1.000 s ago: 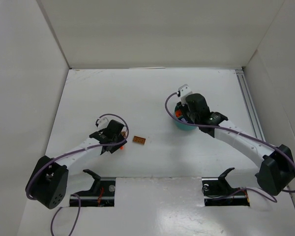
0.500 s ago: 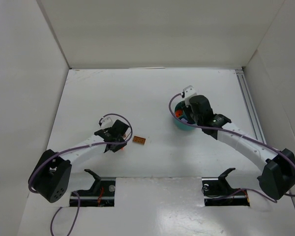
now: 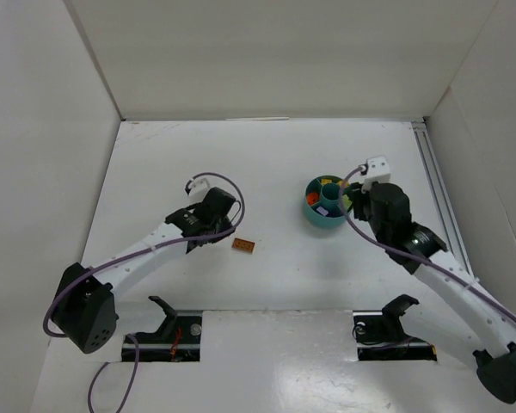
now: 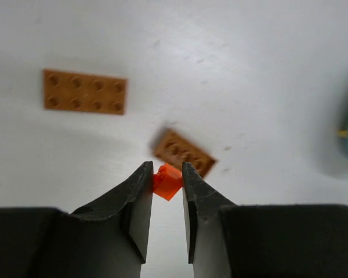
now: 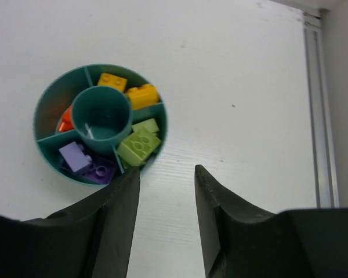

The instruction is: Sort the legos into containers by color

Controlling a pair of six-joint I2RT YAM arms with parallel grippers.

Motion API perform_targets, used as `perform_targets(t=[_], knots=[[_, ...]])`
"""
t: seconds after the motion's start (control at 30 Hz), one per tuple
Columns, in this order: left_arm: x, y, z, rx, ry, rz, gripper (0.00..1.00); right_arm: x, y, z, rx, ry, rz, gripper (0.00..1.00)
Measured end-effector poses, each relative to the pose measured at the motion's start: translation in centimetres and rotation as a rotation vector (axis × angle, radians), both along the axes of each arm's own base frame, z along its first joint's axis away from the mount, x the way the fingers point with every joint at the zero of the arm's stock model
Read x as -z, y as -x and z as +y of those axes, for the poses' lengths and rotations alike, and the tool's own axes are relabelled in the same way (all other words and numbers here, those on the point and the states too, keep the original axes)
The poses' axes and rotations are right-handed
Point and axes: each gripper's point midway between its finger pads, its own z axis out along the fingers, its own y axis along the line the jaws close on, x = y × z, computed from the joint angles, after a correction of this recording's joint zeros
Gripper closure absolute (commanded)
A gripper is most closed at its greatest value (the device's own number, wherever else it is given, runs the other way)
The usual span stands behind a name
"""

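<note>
Slippage is risked as a red brick (image 4: 167, 181) is pinched at the very tips of the left gripper (image 4: 165, 169), while the right gripper (image 5: 166, 171) is held open near the tub (image 5: 46, 104).

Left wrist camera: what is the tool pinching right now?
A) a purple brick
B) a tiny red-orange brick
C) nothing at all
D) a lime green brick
B: in the left wrist view, a tiny red-orange brick sits squeezed between the two fingers of the left tool.
</note>
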Motion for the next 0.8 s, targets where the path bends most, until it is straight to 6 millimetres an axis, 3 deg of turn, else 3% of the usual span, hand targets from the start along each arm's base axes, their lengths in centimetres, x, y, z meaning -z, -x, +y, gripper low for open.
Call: perform_targets(t=[0.13,0.17,0.33,0.57,0.67,0.8], knots=[[-5.2,-3.9,-3.4,0.064,0.07,-0.143,0.83,-2.1,2.6,-3.9,0.117,-0.081,-0.1,0.41],[-6.4,-4.9,-4.4,0.085,0.08,-0.172,0.83,-2.5,3.3,-4.9,0.144,-0.097,-0.124,0.32],[-10.0,-10.0,-11.8,0.22,0.098,-0.268,0.84,-4.0,6.0,-7.9,0.231,-0.15,-0.21,0.13],[-10.8,-15.0,-22.8,0.393,0.107,-0.325,0.87,-3.1,7.5,-9.6,0.297,-0.126,-0.199,0.05],[-9.9,-15.7,-25.3,0.433,0.104,-0.315,0.87,-2.4,7.8,-10.1,0.324,-0.107,-0.175,0.01],[-8.4,-15.9,-26.1,0.458,0.086,-0.285,0.87,-2.1,8.0,-10.7,0.355,-0.1,-0.169,0.0]])
